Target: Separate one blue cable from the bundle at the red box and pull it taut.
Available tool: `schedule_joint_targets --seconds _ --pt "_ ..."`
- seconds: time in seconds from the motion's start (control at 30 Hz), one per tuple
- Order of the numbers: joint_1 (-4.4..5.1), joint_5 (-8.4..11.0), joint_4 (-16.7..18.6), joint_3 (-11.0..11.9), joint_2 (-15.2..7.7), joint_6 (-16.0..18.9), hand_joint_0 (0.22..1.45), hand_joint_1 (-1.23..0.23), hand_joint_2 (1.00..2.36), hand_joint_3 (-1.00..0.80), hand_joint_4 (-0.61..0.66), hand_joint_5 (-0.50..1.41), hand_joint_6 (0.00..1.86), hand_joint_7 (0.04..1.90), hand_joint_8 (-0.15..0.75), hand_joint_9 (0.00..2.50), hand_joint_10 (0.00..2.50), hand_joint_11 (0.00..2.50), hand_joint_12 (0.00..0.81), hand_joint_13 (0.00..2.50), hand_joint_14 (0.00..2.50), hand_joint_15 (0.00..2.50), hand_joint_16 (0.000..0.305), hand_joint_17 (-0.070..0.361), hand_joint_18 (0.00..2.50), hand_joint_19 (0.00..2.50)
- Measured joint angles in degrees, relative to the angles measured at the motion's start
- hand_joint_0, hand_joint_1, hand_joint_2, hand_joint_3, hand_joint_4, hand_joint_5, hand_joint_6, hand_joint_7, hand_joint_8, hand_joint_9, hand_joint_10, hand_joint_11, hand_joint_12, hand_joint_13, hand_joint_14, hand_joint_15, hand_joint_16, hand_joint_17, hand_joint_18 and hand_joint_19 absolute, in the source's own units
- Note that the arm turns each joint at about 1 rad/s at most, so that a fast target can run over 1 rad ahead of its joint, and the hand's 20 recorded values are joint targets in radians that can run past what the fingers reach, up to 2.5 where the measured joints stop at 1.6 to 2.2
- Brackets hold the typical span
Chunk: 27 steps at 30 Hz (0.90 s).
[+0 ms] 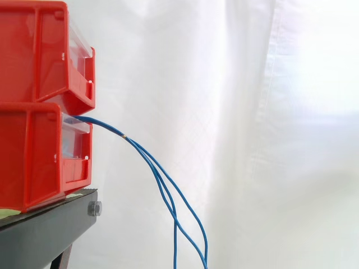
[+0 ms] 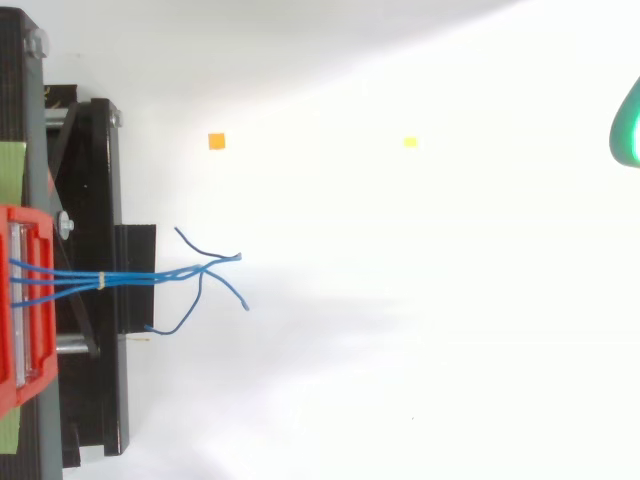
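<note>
- Spilling from the front of the lower of two stacked red plastic bins (image 1: 33, 157): a bundle of thin blue cables (image 2: 130, 278), cinched by a pale tie (image 2: 101, 281) just outside the bin mouth, then drooping past the black metal stand (image 1: 45, 230) in front of a white curtain (image 1: 252, 140).
- From above, fanning beyond the stand into loose, curled ends, slack and untouched, none yet separated from the rest.
- Glimpsed from above at the far right edge, well apart from the cables: the robot hand (image 2: 628, 125), no more than a sliver of green glow. Released or clenched, impossible to tell.
- Judged to be at the approach stage, with the whole task ahead.
- Risks from here:
  - catching two or three strands at once, given the tight crossing just past the tie
  - dragging the entire bundle, or shifting the bin, through a pull against the tie
  - slipping off so thin a strand before any tautness
</note>
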Motion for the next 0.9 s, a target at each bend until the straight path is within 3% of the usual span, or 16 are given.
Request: schedule_joint_targets --seconds 0.73,0.9 --pt "0.13 0.08 -2.4 0.0 0.0 -0.1 0.50 -0.61 1.00 -0.50 0.19 -0.23 0.50 0.83 0.345 0.59 0.01 0.57 0.398 0.63 0.02 0.48 0.050 0.113 0.63 0.42" --pt "0.24 0.05 -1.6 0.0 0.0 -3.0 0.49 -0.63 1.00 -0.50 0.19 -0.23 0.50 0.83 0.349 0.57 0.01 0.56 0.382 0.58 0.01 0.43 0.047 0.107 0.54 0.29"
